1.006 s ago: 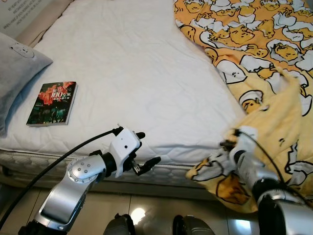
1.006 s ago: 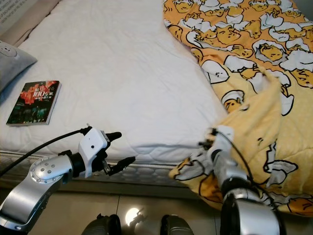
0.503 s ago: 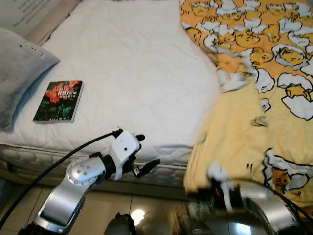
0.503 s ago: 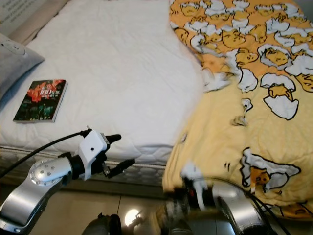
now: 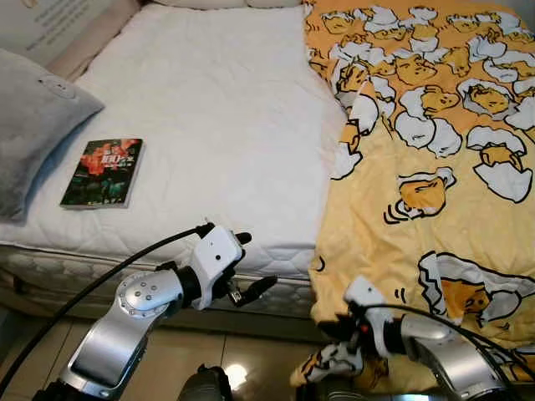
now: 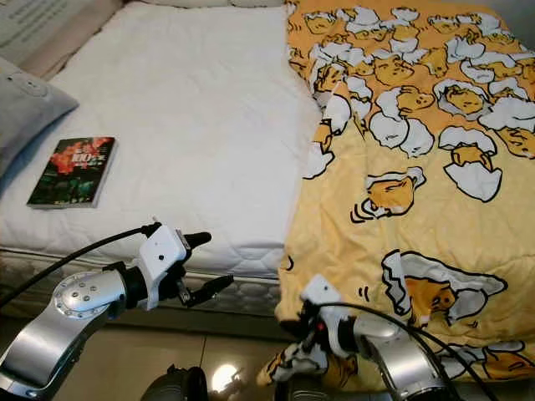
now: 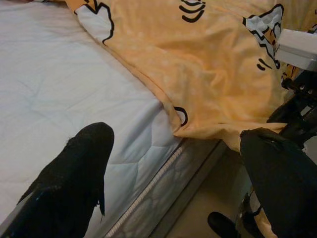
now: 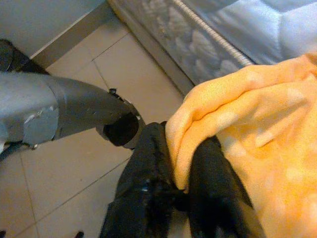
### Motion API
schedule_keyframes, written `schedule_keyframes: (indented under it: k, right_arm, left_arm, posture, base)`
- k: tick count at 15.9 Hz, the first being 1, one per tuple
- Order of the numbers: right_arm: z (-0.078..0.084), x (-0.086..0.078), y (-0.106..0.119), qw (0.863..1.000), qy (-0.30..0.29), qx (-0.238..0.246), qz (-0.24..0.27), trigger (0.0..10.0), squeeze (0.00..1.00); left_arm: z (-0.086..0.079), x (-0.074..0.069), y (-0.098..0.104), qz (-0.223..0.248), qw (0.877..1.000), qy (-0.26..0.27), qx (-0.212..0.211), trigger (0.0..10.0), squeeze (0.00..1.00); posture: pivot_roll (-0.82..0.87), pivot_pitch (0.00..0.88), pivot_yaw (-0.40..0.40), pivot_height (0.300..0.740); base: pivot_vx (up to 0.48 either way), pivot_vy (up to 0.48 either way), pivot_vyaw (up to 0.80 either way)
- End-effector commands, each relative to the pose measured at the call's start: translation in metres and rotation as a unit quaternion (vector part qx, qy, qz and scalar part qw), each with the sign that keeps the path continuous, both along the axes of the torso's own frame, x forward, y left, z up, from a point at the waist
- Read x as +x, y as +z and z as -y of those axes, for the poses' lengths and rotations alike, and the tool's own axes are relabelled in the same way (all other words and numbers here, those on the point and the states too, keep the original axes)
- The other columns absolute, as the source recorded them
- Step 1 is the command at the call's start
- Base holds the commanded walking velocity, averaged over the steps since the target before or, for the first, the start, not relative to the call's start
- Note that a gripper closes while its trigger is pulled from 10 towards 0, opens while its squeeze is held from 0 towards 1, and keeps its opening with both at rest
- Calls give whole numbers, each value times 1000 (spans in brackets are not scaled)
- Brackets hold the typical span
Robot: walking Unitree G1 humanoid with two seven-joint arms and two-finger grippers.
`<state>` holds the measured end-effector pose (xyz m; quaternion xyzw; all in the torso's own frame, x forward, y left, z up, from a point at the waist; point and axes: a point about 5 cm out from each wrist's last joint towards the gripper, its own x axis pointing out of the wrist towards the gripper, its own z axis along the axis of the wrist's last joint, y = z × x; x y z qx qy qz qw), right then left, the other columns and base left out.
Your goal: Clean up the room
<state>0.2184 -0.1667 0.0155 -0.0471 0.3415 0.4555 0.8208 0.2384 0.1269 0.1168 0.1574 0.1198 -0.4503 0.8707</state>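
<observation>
A white quilted mattress (image 5: 217,125) on a bed over beige tiled floor (image 8: 74,163) is seen, with a grey pillow (image 5: 33,125) and a book (image 5: 103,172) at its left side. The yellow egg-print blanket (image 5: 435,167) is spread flat over the mattress's right half, long axis running head to foot, its lower hem hanging over the foot edge. That hem is pinched in the closed right gripper (image 8: 181,193) low by the floor; a second ago it was bunched up, while the left gripper (image 5: 251,267) is held with fingers apart at the mattress edge.
</observation>
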Motion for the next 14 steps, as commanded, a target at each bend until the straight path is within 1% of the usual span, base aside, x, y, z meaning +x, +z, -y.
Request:
schedule_keyframes:
  k: [1,3,5,6,7,8,9,10,11,13,14]
  right_arm:
    - [-2,-1,3,1000,-1,10,1,10000,1000]
    - [-7,-5,3,1000,17,6,-1,10000,1000]
    - [-10,-4,7,1000,22,12,-6,10000,1000]
    - [-12,-3,9,1000,27,11,0,10000,1000]
    - [-13,4,11,1000,6,4,16,10000,1000]
    - [-18,20,13,997,-52,-10,52,10000,1000]
    - [-21,29,14,994,-82,-15,70,10000,1000]
    - [-29,40,14,988,-122,-19,88,10000,1000]
    - [-35,46,15,986,-140,-18,91,10000,1000]
    - [-54,70,20,975,-191,-28,106,10000,1000]
    - [-57,75,21,973,-201,-30,108,10000,1000]
  left_arm:
    - [-1,-1,-1,1,1000,-3,8,10000,0]
    - [-1,0,-2,2,1000,-4,9,10000,0]
    - [-1,0,-2,2,1000,-5,10,10000,0]
    - [-1,0,-2,1,1000,-5,11,10000,0]
    - [-1,0,-2,1,1000,-4,11,10000,0]
    - [-2,0,-2,1,1000,-1,10,10000,0]
    - [-2,0,-2,1,1000,0,9,10000,0]
    - [-2,0,-2,1,1000,2,8,10000,0]
    - [-2,0,-2,2,1000,3,8,10000,0]
    - [-2,0,0,3,1000,8,7,10000,0]
    - [-2,0,0,3,1000,9,7,10000,0]
  posture:
    - [-96,117,20,740]
    - [-96,116,19,740]
    - [-96,117,17,740]
    - [-96,118,15,740]
    - [-96,118,15,740]
    - [-99,130,12,740]
    - [-100,133,12,740]
    - [-99,140,13,740]
    - [-99,140,13,740]
    - [-95,173,17,740]
    - [-95,173,17,740]
  base:
    - [0,0,0]
    - [0,0,0]
    - [0,0,0]
    - [0,0,0]
    - [0,0,0]
    - [0,0,0]
    - [0,0,0]
    - [0,0,0]
    - [0,0,0]
    - [0,0,0]
    - [0,0,0]
